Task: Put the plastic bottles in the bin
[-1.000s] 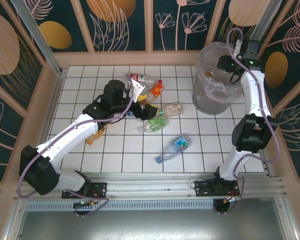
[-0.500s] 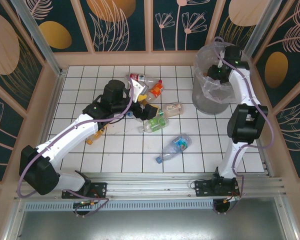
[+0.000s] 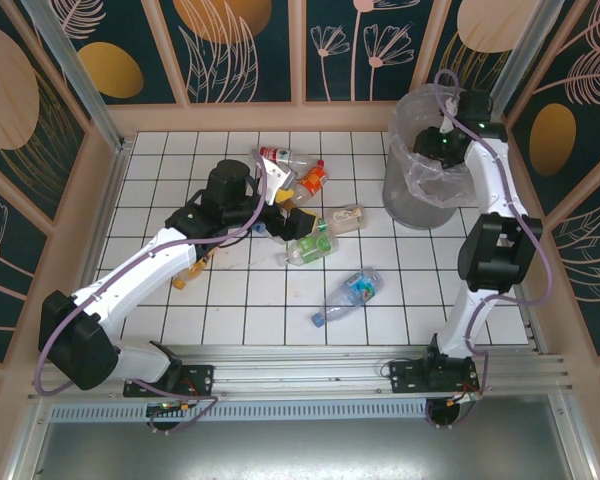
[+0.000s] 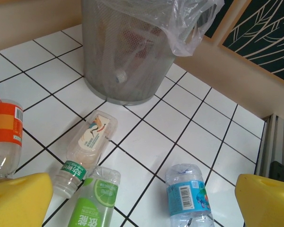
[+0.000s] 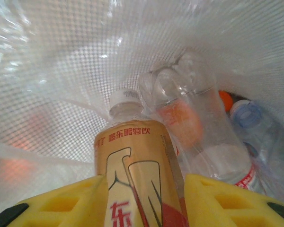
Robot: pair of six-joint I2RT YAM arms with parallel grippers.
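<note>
My right gripper (image 5: 144, 191) reaches down into the bin (image 3: 405, 205) and is letting go of a plastic bottle (image 5: 139, 170) with a gold-brown label and white cap. From above, the right gripper (image 3: 442, 143) sits over the bin's bagged mouth. Other bottles (image 5: 194, 132) lie in the bin below it. My left gripper (image 4: 142, 203) hangs open over the floor bottles: green label (image 4: 92, 201), blue label (image 4: 189, 198), pale label (image 4: 87, 146), orange label (image 4: 4, 137). In the top view the left gripper (image 3: 285, 215) hovers beside the cluster of bottles (image 3: 313, 178).
The grey mesh bin (image 4: 128, 61) stands at the far right corner, near the wooden wall (image 3: 540, 250). A red-labelled bottle (image 3: 280, 157) lies at the back of the cluster, the blue-labelled one (image 3: 352, 293) apart toward the front. A small orange item (image 3: 188, 275) lies under the left arm.
My right gripper has swung left from the bin's far right rim and dipped into its mouth with the bottle. The left arm and the floor bottles have stayed put.
</note>
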